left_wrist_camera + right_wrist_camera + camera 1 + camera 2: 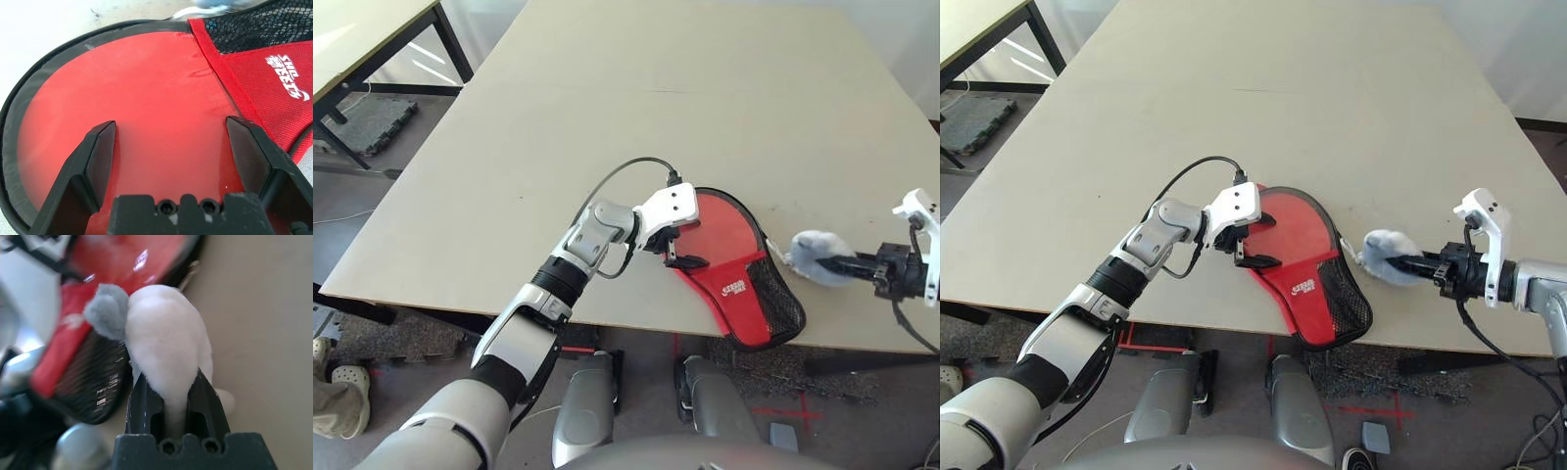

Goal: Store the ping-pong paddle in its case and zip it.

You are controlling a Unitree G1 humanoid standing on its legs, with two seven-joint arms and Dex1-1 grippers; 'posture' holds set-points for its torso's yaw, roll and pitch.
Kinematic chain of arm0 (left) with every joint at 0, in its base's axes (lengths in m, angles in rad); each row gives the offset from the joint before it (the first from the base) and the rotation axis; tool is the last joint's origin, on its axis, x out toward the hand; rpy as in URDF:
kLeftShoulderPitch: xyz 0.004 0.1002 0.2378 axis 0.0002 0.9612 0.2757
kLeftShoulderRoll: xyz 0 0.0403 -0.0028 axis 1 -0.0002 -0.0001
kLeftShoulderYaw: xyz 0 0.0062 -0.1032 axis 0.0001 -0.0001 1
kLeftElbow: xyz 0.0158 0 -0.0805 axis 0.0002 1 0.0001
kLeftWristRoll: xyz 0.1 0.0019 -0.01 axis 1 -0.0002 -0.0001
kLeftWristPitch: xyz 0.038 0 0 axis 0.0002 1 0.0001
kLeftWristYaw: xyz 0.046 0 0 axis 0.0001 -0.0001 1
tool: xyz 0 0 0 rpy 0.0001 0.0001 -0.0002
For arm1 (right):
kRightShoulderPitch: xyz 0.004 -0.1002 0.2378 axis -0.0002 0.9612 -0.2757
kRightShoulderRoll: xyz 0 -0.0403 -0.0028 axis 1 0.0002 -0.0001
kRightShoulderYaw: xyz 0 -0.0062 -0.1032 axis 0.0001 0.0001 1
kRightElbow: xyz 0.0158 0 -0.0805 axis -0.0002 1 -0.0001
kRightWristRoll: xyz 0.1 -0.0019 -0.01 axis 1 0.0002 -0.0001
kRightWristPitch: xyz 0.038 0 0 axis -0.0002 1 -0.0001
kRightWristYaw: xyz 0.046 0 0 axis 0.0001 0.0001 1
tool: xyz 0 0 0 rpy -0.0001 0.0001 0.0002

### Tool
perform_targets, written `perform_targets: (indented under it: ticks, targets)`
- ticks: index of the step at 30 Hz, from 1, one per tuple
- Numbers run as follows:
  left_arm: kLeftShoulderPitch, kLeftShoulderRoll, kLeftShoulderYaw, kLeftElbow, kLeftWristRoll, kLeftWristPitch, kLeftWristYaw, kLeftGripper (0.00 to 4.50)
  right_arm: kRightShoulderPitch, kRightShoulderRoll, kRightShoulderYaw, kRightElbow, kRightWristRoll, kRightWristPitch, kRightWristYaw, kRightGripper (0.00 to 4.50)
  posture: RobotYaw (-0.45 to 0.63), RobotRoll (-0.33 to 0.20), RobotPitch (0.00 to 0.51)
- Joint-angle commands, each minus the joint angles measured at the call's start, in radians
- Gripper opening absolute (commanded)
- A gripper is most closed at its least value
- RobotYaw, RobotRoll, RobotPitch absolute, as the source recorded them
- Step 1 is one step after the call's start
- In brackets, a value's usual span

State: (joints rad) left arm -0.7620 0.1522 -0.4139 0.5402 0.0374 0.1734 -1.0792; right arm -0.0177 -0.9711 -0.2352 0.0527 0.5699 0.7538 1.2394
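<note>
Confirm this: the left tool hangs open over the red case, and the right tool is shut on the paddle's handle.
Not the paddle's handle. The right tool is shut on a whitish-grey fluffy toy, as the right wrist view shows. The left tool does hang open over the red case.

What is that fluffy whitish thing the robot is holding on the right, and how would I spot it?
Start at the big beige table and find the red and black case lying near its front edge. Just right of the case, the right gripper is shut on a small plush toy. It is soft, rounded and whitish-grey, unlike the flat red case beside it.
</note>
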Motion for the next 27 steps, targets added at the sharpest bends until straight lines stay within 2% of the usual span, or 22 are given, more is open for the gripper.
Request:
perform_targets:
  ticks: [1, 11, 21, 25, 26, 27]
  targets:
    - [0.020, 0.005, -0.043, 0.070, 0.054, 0.020, 0.018, 4.50, 0.056, -0.040, 0.065, -0.043, 0.012, 0.032, 0.081, 0.19, 0.03, 0.000, 0.158]
    - [0.027, 0.006, -0.041, 0.064, 0.054, 0.019, 0.019, 4.50, 0.197, -0.170, 0.145, -0.046, -0.028, -0.005, 0.193, 0.19, 0.04, 0.000, 0.150]
    - [0.026, 0.001, -0.044, 0.065, 0.053, 0.017, 0.021, 4.50, 0.354, -0.274, 0.120, 0.103, -0.119, -0.132, 0.205, 0.18, 0.03, 0.000, 0.147]
    - [0.026, -0.002, -0.046, 0.063, 0.050, 0.019, 0.020, 4.50, 0.333, -0.244, 0.048, 0.131, -0.074, -0.140, 0.164, 0.18, 0.03, 0.000, 0.148]
    - [0.025, -0.002, -0.046, 0.063, 0.049, 0.019, 0.020, 4.50, 0.310, -0.232, 0.020, 0.137, -0.051, -0.131, 0.156, 0.91, 0.03, 0.000, 0.150]
    - [0.025, -0.002, -0.046, 0.063, 0.049, 0.019, 0.020, 4.50, 0.279, -0.224, -0.014, 0.146, -0.015, -0.101, 0.154, 1.17, 0.03, 0.000, 0.150]
